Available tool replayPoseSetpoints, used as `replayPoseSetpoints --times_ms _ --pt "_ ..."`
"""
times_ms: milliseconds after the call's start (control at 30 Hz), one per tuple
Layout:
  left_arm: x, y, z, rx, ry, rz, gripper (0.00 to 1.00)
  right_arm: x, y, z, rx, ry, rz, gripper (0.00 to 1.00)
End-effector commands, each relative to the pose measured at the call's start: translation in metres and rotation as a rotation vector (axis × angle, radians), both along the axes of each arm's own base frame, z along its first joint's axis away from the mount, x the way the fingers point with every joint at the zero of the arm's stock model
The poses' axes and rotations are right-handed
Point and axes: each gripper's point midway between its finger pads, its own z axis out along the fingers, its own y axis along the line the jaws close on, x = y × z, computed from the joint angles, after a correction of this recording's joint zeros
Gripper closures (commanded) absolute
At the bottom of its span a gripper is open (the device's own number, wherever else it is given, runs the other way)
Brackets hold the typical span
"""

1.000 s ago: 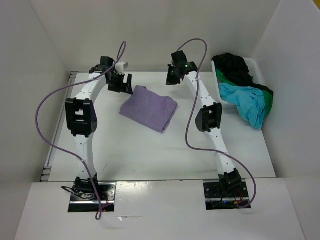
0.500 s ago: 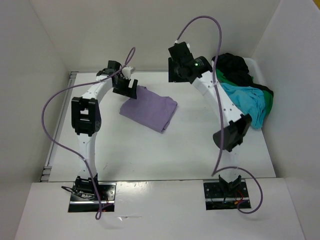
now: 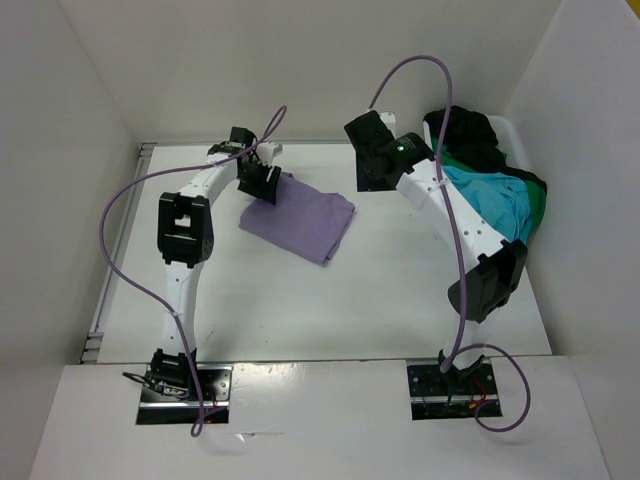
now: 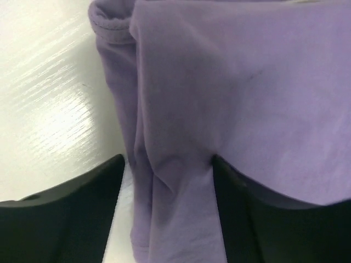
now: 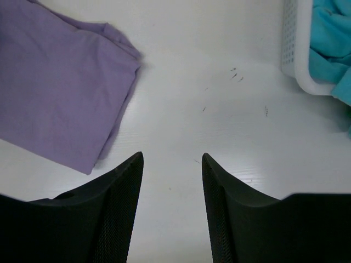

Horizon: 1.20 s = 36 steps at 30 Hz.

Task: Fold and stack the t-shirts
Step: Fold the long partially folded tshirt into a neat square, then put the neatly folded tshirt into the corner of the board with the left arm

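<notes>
The lavender t-shirt [image 3: 300, 220] lies folded on the white table, mid-back. My left gripper [image 3: 262, 180] is down at its far left corner. In the left wrist view the gripper [image 4: 167, 159] is open, with the shirt's folded edge [image 4: 219, 82] lying between the two black fingers [image 4: 71, 208]. My right gripper [image 3: 372, 165] is open and empty above bare table between the lavender shirt [image 5: 55, 93] and the bin; it also shows in the right wrist view [image 5: 173, 156]. The black [image 3: 465, 130], turquoise [image 3: 490, 200] and green [image 3: 537, 205] t-shirts lie heaped in the bin.
The white plastic bin [image 3: 503, 127] stands at the back right against the wall, with the turquoise shirt hanging over its near side; its mesh wall [image 5: 293, 49] shows in the right wrist view. White walls enclose the table on the left, back and right.
My left gripper has moved right and down onto the lavender shirt's far left corner. My right gripper has swung right toward the bin, and its elbow has moved right.
</notes>
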Motion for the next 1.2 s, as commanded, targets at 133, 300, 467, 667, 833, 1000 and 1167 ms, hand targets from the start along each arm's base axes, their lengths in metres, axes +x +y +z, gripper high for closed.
replayPoseSetpoints --times_ms 133,300,467,667,833,1000,1167 --pt "-0.057 -0.016 -0.059 -0.026 0.267 -0.074 0.69 -0.018 -0.030 0.061 0.015 -0.151 -0.084 0.47" --pt "-0.049 -0.016 -0.044 -0.022 0.228 -0.072 1.00 -0.023 -0.036 0.064 0.008 -0.159 -0.102 0.47" --pt "-0.018 0.036 -0.022 -0.007 0.146 0.045 1.00 -0.031 -0.046 0.067 -0.011 -0.165 -0.126 0.47" --pt "0.018 0.148 0.002 0.121 0.026 0.219 1.00 -0.043 -0.059 0.066 -0.050 -0.154 -0.143 0.47" --pt "0.036 0.231 0.009 0.282 -0.052 0.312 1.00 -0.054 -0.069 0.052 -0.093 -0.108 -0.162 0.47" --pt "0.065 0.286 0.034 0.335 -0.161 0.409 1.00 -0.066 -0.079 0.050 -0.109 -0.102 -0.167 0.47" --pt "0.069 0.322 0.019 0.399 -0.182 0.480 1.00 -0.074 -0.085 0.043 -0.128 -0.089 -0.170 0.47"
